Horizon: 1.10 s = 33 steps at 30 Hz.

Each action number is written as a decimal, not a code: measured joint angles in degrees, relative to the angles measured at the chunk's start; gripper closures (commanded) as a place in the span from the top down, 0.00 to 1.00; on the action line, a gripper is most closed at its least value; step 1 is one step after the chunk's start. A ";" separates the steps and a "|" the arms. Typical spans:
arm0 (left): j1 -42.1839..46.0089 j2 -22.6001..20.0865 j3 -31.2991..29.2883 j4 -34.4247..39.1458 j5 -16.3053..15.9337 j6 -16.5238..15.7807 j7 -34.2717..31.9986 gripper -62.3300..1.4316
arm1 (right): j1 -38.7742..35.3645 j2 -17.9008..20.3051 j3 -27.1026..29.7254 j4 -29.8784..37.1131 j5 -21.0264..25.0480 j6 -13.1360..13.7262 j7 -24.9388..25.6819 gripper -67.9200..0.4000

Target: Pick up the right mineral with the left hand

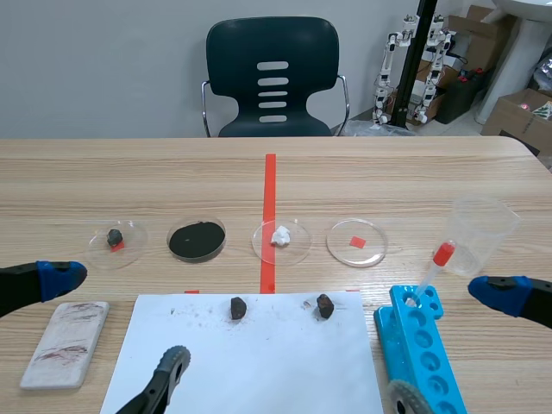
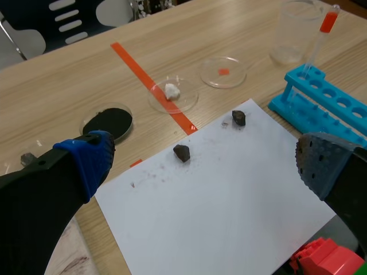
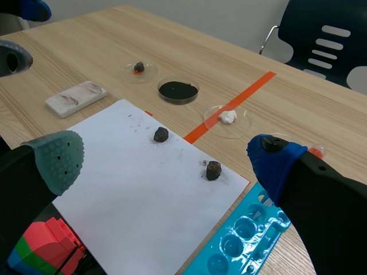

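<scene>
Right mineral (image 1: 324,305) lies on the white paper sheet (image 1: 259,371) on the bench (image 1: 172,172), near its far edge, right of a second dark mineral (image 1: 238,308). Left pincer (image 2: 203,163) spread, empty, short of both. Right pincer (image 3: 166,163) likewise spread

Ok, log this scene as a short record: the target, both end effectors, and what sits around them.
target: right mineral, on the white paper, nothing touching it
neighbour: left mineral, same sheet, apart from the target
left end effector: open, holding nothing, both minerals ahead of it
right end effector: open, holding nothing
beyond the paper: row of four petri dishes
beside the paper: blue tube rack
</scene>
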 measured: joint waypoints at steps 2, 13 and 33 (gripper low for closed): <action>-1.92 0.00 0.24 0.00 0.00 0.02 4.79 1.00 | 0.00 0.00 0.00 0.00 0.00 0.00 0.00 0.87; -16.90 2.29 8.35 -0.04 -3.69 0.04 21.57 1.00 | 0.00 0.00 0.00 0.00 0.00 0.00 0.00 0.87; -46.31 3.87 31.50 -25.03 -7.58 11.72 27.54 1.00 | 0.00 0.00 0.00 0.00 0.00 0.00 0.00 0.87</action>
